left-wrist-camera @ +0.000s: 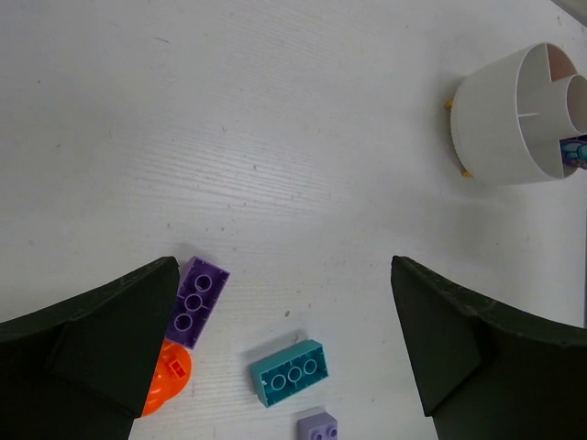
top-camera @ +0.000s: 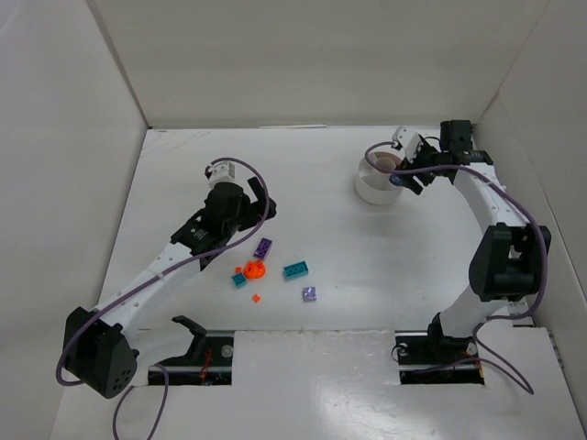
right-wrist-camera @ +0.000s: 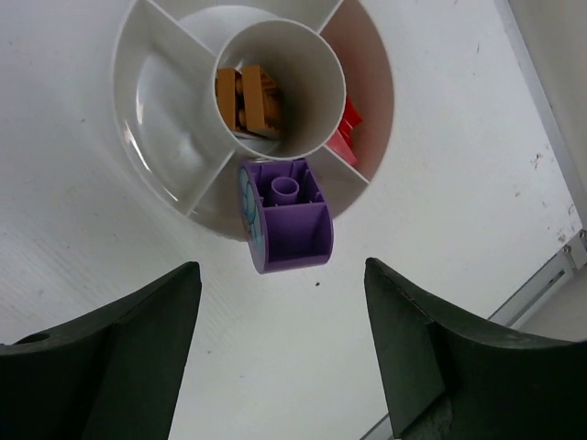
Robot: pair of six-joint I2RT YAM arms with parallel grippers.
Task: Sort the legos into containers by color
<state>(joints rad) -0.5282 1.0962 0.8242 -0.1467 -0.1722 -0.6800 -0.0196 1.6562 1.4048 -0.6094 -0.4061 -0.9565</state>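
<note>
R gripper [right-wrist-camera: 280,275] jaws apart; purple brick [right-wrist-camera: 286,220] sits at the dish [right-wrist-camera: 165,101] near wedge, maybe on the rim — nudge it inward w/ a fingertip. L gripper [left-wrist-camera: 282,266], jaws also apart, hovers by the teal brick [left-wrist-camera: 291,371] — centre, then lower squarely.

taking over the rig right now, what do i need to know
Left gripper: jaws open, empty, above the table.
Right gripper: jaws open, over the dish.
Done: brown bricks in the central ring, red piece in a wedge; purple curved piece at the dish's rim, unclear if settled.
Left on the table: purple brick, teal brick, orange piece, small lavender brick, tiny teal bit, tiny orange bit.
</note>
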